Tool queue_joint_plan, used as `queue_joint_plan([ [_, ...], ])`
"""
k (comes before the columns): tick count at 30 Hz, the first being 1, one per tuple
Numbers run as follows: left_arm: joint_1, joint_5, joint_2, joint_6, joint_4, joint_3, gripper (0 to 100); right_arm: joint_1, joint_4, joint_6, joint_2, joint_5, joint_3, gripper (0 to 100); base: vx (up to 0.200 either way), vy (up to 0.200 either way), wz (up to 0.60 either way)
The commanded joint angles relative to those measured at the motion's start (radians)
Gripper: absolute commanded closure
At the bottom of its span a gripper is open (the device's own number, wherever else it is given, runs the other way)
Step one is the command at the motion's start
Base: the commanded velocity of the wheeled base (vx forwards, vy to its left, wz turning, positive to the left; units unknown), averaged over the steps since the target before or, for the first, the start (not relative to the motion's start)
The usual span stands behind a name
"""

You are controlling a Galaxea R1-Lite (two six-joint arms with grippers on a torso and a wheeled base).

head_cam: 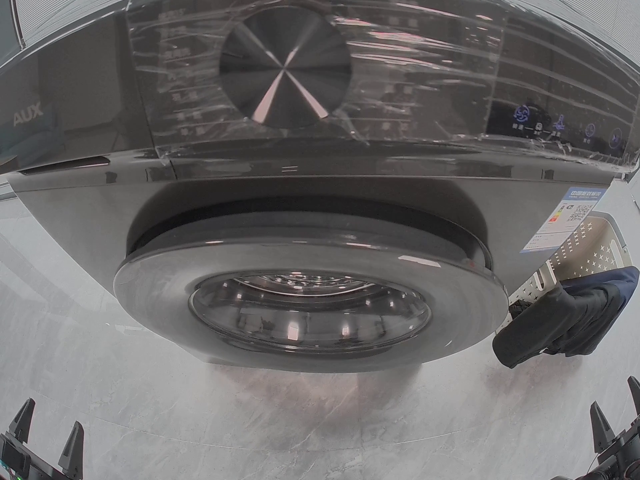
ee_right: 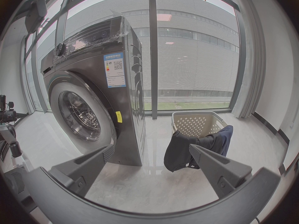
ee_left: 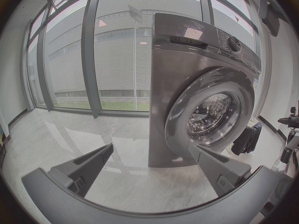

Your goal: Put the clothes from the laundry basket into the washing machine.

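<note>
The left gripper (head_cam: 48,428) is low and close to the robot, and its two jaws are wide apart with nothing between them. The right gripper (head_cam: 613,408) is low on the other side. Its jaws are wide apart too and hold nothing. Under and between both sets of jaws is the shiny gray floor (head_cam: 267,421).

Past the jaws, straight ahead and between the two grippers, stands the gray washing machine (head_cam: 320,188). Its round door (head_cam: 310,301) with the glass middle is shut. It is well apart from both sets of jaws.

Ahead of the right jaws, just beside the machine on the robot's right, sits the pale laundry basket (ee_right: 196,125). Dark clothes (ee_right: 183,153) hang over its near edge and down toward the floor. They are well apart from the right jaws and even farther from the left ones.

Behind the machine and the basket are big windows (ee_right: 193,63).
</note>
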Motion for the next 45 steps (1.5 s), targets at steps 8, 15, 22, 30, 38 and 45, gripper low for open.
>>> queue_joint_plan([
  [8,0.000,0.000,-0.010,0.000,0.000,0.016,0,-0.001,-0.001,0.000,-0.015,0.000,0.018,0,0.000,0.000,0.00],
  [15,0.000,0.000,-0.010,0.000,0.000,0.016,0,-0.002,-0.001,0.003,-0.016,-0.011,0.018,0,0.000,0.000,0.00],
  [22,0.000,0.000,-0.010,0.000,0.000,0.016,0,-0.002,-0.007,0.001,-0.016,-0.004,0.016,0,0.000,0.000,0.00],
  [30,0.000,0.000,-0.010,0.000,0.000,0.016,0,0.005,-0.052,0.110,0.315,0.026,-0.199,0,0.000,0.000,0.00],
  [38,0.000,0.000,-0.010,0.000,0.000,0.016,0,0.212,-0.240,0.093,0.659,0.074,-0.077,0,0.000,0.000,0.00],
  [45,0.000,0.000,-0.010,0.000,0.000,0.016,0,0.361,-0.441,0.122,0.864,0.075,-0.114,0,0.000,0.000,0.00],
])
